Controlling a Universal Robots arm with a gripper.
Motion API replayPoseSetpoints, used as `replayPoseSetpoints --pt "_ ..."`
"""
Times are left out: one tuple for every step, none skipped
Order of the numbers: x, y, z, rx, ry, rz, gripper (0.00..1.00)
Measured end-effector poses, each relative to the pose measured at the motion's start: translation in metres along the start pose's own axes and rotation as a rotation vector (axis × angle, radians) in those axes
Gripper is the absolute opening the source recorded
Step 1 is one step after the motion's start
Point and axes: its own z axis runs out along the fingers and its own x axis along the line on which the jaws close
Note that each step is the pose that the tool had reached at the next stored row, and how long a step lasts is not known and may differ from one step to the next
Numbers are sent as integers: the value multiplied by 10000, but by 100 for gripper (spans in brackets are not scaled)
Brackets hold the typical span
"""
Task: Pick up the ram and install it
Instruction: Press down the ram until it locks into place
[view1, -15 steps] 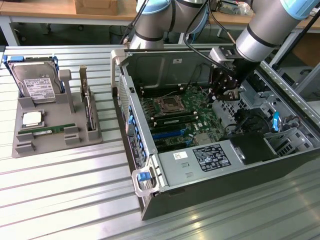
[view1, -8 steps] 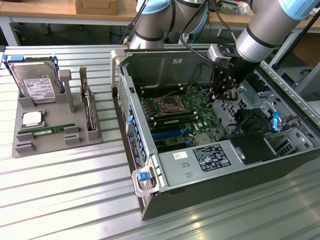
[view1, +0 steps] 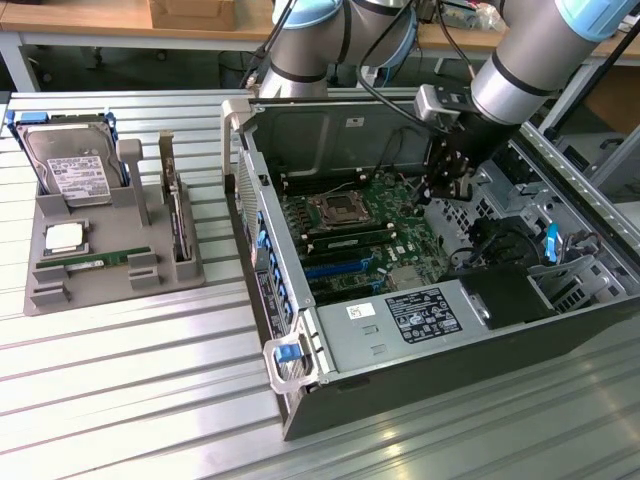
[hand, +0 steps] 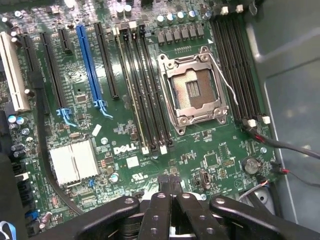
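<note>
One case (view1: 440, 330) is lying open on the surface (view1: 120, 400); the hand (hand: 169, 181), fingers pressed together and holding nothing, is hovering over the board (hand: 130, 150). Ram (view1: 95, 262) is sitting in the tray (view1: 45, 295), well apart. Risk: closed fingers striking slots (hand: 142, 90) or the socket (hand: 195, 90).

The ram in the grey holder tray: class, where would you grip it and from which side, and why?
The ram lies lengthwise in a slot of the grey holder tray, on edge with its long top edge exposed. Probably best to come straight down from above and pinch its two flat faces near mid-length, since the tray's end blocks appear to crowd its ends.
</note>
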Motion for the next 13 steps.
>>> replayPoseSetpoints --pt "0 0 0 26 -10 179 10" --pt "0 0 0 52 -16 351 10" --pt "1 0 0 81 -24 546 10" --pt "0 0 0 102 -32 695 10" --pt "0 0 1 121 -38 821 10" --pt "0 -1 1 139 -44 947 10" --pt "0 0 1 160 -53 1090 10" --pt "0 0 2 184 -61 1263 10" --pt "0 -1 2 208 -73 1431 10" --pt "0 -1 2 238 -90 1653 10" --pt "1 0 2 266 -104 1850 10" --pt "1 0 2 283 -112 1974 10" --pt "1 -1 2 294 -118 2053 10"
